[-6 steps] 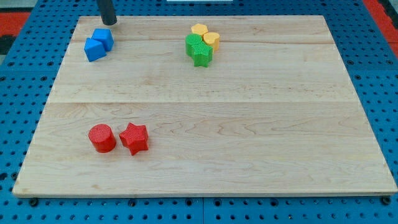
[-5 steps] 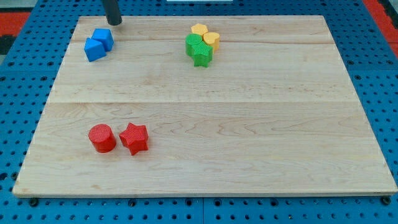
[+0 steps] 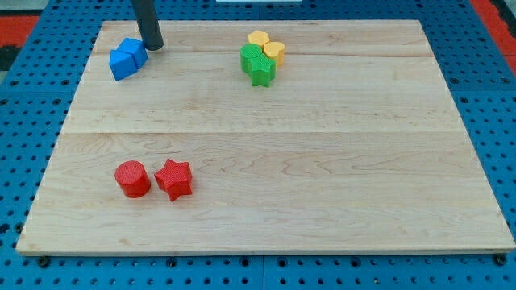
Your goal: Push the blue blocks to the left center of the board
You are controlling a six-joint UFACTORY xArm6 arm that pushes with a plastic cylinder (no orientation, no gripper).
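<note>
Two blue blocks sit together at the board's top left: a blue cube (image 3: 134, 51) and a blue wedge-like block (image 3: 122, 65) just below and left of it, touching. My tip (image 3: 154, 46) is on the board right beside the cube's right side, touching or nearly touching it. The dark rod rises from there out of the view's top.
Two yellow blocks (image 3: 267, 45) and two green blocks (image 3: 257, 63) cluster at the top centre. A red cylinder (image 3: 132, 178) and a red star (image 3: 174, 178) sit at the lower left. The wooden board (image 3: 322, 161) lies on a blue pegboard.
My tip has moved toward the camera and slightly right, from behind the blue cube to its right side. The cube has shifted slightly left against the other blue block.
</note>
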